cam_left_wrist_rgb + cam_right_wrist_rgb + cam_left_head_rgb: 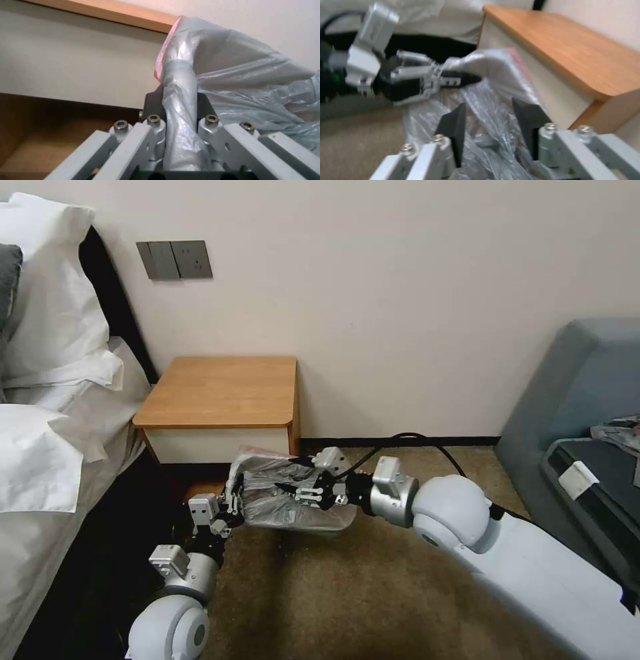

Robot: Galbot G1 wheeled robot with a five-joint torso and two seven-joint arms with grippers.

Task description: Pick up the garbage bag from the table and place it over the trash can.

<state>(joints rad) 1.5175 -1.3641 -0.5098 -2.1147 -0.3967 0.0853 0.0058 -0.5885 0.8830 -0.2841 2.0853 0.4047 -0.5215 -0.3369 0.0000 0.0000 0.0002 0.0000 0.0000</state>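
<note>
Garbage bag (293, 497), grey with a pink rim, is held by the left gripper only, just in front of the desk (220, 390), at the head view's 6 o'clock from its top. Left gripper (181, 107) fingers are closed on a bunched strip of rim; right gripper (490, 117) fingers stand apart, film between them. Step judged: spreading the mouth; the bag is already over the trash can's rim.

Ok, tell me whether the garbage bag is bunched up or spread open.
Spread open. The garbage bag is held by the left hand, shut on its pink-rimmed edge, and the right hand is open over it, below the table.
</note>
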